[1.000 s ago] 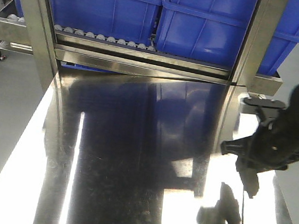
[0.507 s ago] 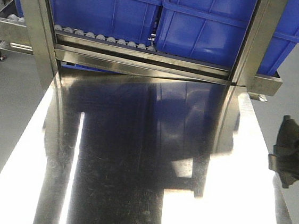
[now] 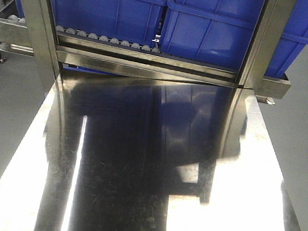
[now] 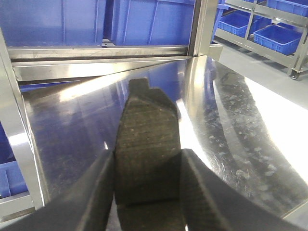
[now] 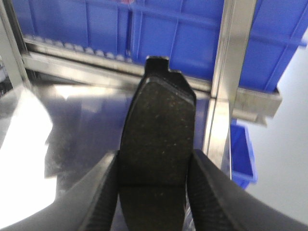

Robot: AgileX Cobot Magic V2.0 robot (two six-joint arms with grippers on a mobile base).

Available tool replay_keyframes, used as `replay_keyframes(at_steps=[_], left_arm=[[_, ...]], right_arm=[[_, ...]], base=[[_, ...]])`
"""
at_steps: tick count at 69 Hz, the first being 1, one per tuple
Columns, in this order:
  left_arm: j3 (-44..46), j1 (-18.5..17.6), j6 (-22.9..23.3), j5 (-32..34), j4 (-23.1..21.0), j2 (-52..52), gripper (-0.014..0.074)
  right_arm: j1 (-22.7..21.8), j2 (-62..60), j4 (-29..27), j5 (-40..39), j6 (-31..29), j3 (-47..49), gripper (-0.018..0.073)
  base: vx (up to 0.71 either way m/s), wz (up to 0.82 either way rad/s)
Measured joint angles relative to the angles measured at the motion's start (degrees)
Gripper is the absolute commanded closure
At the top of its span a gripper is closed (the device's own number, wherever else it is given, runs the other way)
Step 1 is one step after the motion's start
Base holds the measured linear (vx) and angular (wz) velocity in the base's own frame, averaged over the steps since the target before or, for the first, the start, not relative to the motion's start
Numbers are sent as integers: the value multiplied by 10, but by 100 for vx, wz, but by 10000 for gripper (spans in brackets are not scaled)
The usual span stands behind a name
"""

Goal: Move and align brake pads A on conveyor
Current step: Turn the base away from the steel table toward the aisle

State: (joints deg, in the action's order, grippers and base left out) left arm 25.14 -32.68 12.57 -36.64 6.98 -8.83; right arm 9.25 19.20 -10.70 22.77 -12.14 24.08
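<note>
Now left gripper (image 4: 148,159) clamped on brake pad (image 4: 147,130), tip at 12 o'clock above steel table (image 4: 231,120); right gripper (image 5: 154,161) grips second pad (image 5: 156,115).

Shiny steel worktop (image 3: 134,201), finely scratched, with bright glare patches near both side edges and a dark blue reflection down the middle. At its far edge a steel roller shelf (image 3: 149,57) carries blue bins (image 3: 104,8). Grey floor (image 3: 7,94) lies on both sides.
</note>
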Motion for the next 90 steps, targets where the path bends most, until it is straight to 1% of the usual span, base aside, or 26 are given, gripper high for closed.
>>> replay_keyframes(at_steps=[13, 62, 74, 90], left_arm=[[0, 0, 0, 0, 0, 0, 602], [0, 0, 0, 0, 0, 0, 602], [0, 0, 0, 0, -1, 0, 602], [0, 0, 0, 0, -1, 0, 602]], right_arm=[[0, -50, -11, -2, -9, -20, 564], [0, -52, -13, 0, -10, -20, 564], [0, -52, -13, 0, -10, -20, 564], [0, -52, -13, 0, -10, -20, 564]], base=[[0, 0], [-1, 3], [-11, 44], [-19, 82]])
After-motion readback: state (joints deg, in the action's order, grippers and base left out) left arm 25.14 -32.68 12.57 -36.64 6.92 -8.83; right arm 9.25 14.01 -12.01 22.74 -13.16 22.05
